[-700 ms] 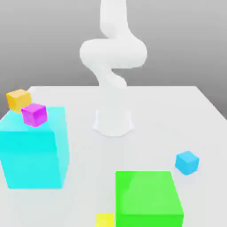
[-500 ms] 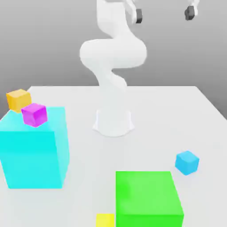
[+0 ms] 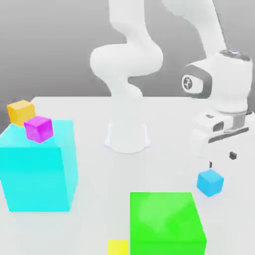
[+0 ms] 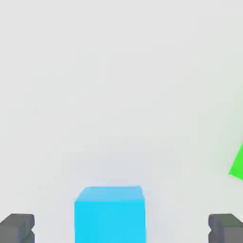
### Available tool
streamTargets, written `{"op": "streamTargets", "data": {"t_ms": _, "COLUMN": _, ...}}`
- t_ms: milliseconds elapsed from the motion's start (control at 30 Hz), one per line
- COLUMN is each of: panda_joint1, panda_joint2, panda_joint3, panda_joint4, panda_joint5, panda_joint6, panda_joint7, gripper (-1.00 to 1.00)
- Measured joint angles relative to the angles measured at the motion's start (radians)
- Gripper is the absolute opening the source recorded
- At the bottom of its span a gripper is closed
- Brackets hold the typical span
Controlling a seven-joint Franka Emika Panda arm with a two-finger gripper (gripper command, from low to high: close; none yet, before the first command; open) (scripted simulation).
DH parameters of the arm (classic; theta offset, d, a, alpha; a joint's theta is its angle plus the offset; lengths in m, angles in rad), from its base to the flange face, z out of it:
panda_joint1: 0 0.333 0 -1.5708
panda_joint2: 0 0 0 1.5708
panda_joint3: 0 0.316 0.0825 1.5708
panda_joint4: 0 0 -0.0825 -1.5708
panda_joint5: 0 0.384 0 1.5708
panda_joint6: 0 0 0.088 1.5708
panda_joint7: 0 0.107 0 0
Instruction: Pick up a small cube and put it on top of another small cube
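A pale grey worktop (image 3: pixel 164 114) under a flat grey backdrop carries a scatter of plain coloured blocks. Nearest the exterior camera, a small flat yellow block (image 3: pixel 118 247) sits at the picture's lower edge, just beside a large bright-green matte block (image 3: pixel 166 223) that rises next to it. Behind that block, toward the exterior view's right, rests the small sky-blue matte cube (image 3: pixel 209 182), alone on bare worktop and apart from its neighbours.

Directly above it hangs the white robot arm's claw (image 3: pixel 221 160), its two dark fingertips (image 4: pixel 18 227) spread wide and empty, one on each side of the cube in the hand view and not touching it. The cube (image 4: pixel 109 213) lies between them, a placement that suggests the claw is lined up to descend and close on opposite faces.

On the exterior view's left stands a large cyan translucent-looking block (image 3: pixel 37 167), with a small magenta cube (image 3: pixel 39 128) perched on its top face near the front edge. A small orange cube (image 3: pixel 21 112) shows just behind; whether it sits on the cyan block or on the worktop beyond cannot be told. Either small cube could serve as the base for stacking.

Farthest back, the arm's white pedestal (image 3: pixel 127 135) is planted mid-worktop, its links looping up and over toward the blue cube.
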Motion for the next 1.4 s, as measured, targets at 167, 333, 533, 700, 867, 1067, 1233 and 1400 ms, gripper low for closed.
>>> {"op": "streamTargets", "data": {"t_ms": 167, "panda_joint1": 0.158, "panda_joint2": 0.183, "panda_joint3": -0.201, "panda_joint4": 0.032, "panda_joint5": -0.200, "panda_joint6": 0.141, "panda_joint7": 0.151, "gripper": 0.00}}
{"op": "streamTargets", "data": {"t_ms": 333, "panda_joint1": 0.184, "panda_joint2": 0.207, "panda_joint3": -0.231, "panda_joint4": 0.037, "panda_joint5": -0.217, "panda_joint6": 0.163, "panda_joint7": 0.165, "gripper": -1.00}}
{"op": "streamTargets", "data": {"t_ms": 533, "panda_joint1": 0.119, "panda_joint2": 0.120, "panda_joint3": -0.145, "panda_joint4": 0.017, "panda_joint5": -0.133, "panda_joint6": 0.094, "panda_joint7": 0.100, "gripper": -1.00}}
{"op": "streamTargets", "data": {"t_ms": 700, "panda_joint1": 0.094, "panda_joint2": -0.056, "panda_joint3": -0.106, "panda_joint4": -0.001, "panda_joint5": 0.068, "panda_joint6": -0.056, "panda_joint7": -0.087, "gripper": -1.00}}
{"op": "streamTargets", "data": {"t_ms": 867, "panda_joint1": -0.023, "panda_joint2": -0.194, "panda_joint3": -0.242, "panda_joint4": 0.061, "panda_joint5": 0.082, "panda_joint6": -0.246, "panda_joint7": -0.344, "gripper": -1.00}}
{"op": "streamTargets", "data": {"t_ms": 1067, "panda_joint1": -0.173, "panda_joint2": -0.348, "panda_joint3": -0.427, "panda_joint4": 0.145, "panda_joint5": 0.022, "panda_joint6": -0.476, "panda_joint7": -0.623, "gripper": -1.00}}
{"op": "streamTargets", "data": {"t_ms": 1233, "panda_joint1": -0.308, "panda_joint2": -0.473, "panda_joint3": -0.580, "panda_joint4": 0.215, "panda_joint5": -0.048, "panda_joint6": -0.667, "panda_joint7": -0.843, "gripper": -1.00}}
{"op": "streamTargets", "data": {"t_ms": 1400, "panda_joint1": -0.445, "panda_joint2": -0.598, "panda_joint3": -0.731, "panda_joint4": 0.284, "panda_joint5": -0.128, "panda_joint6": -0.855, "panda_joint7": -1.055, "gripper": -1.00}}
